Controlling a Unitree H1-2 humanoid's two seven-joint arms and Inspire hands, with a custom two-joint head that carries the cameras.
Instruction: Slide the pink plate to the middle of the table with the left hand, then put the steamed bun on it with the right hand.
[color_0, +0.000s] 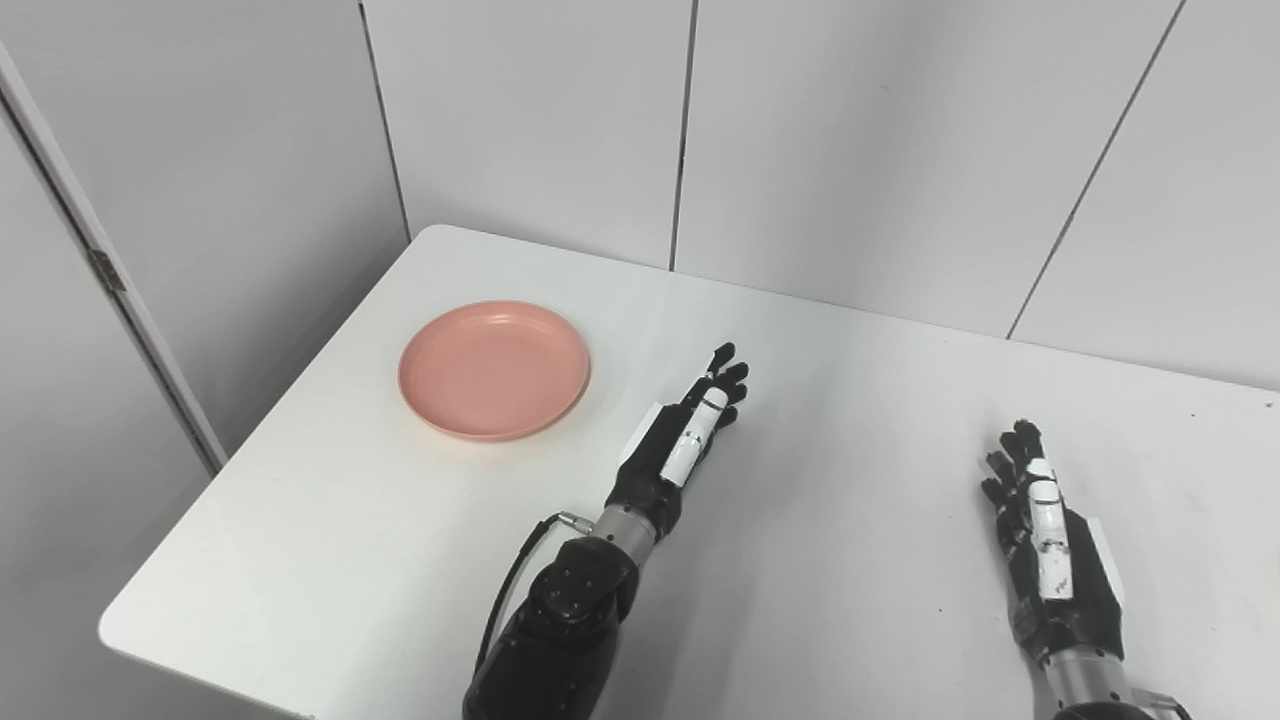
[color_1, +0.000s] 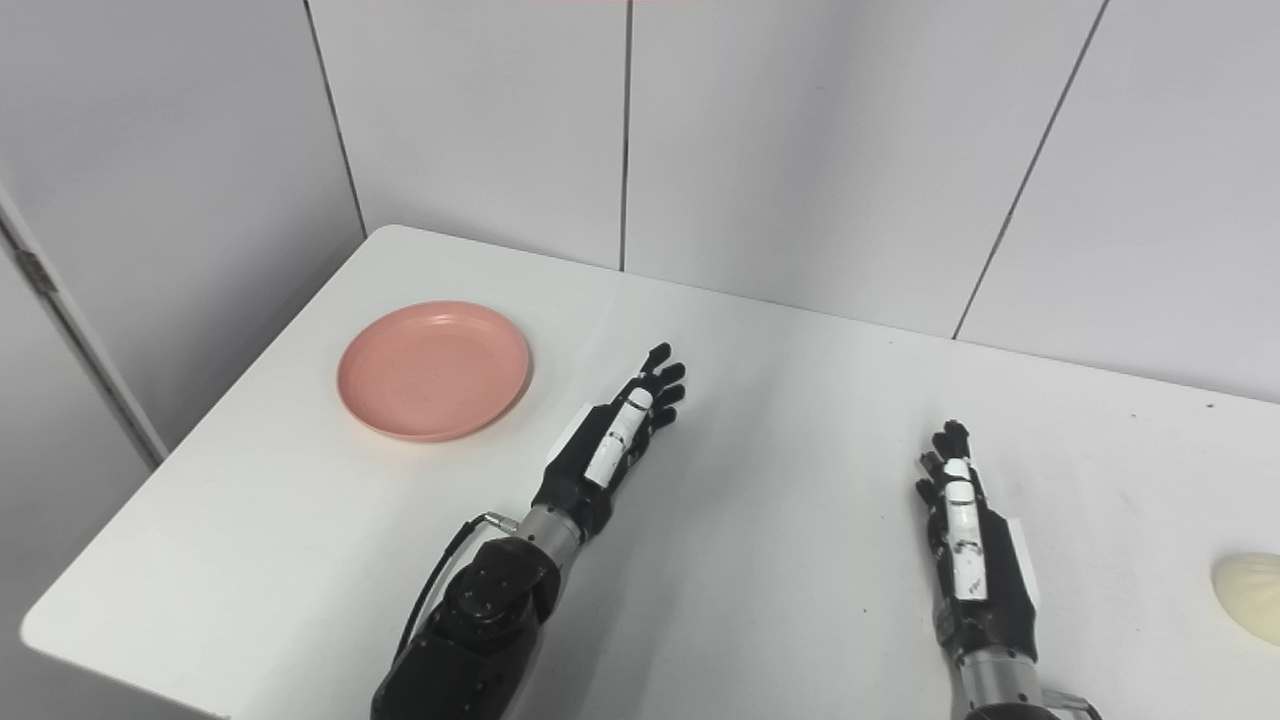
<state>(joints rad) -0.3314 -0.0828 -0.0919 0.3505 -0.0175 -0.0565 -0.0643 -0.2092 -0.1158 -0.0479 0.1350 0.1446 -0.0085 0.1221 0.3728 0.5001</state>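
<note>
Your left hand (color_0: 685, 435) and right hand (color_1: 965, 545) are both spread, empty. Hook the light, stiff pink plate (color_0: 494, 368), upper left, by its rim; cup the soft steamed bun (color_1: 1250, 597) gently.

You look down from head height toward 12 o'clock; both views share the table (color_0: 850, 420), and neither view reaches its 3 o'clock edge.
</note>
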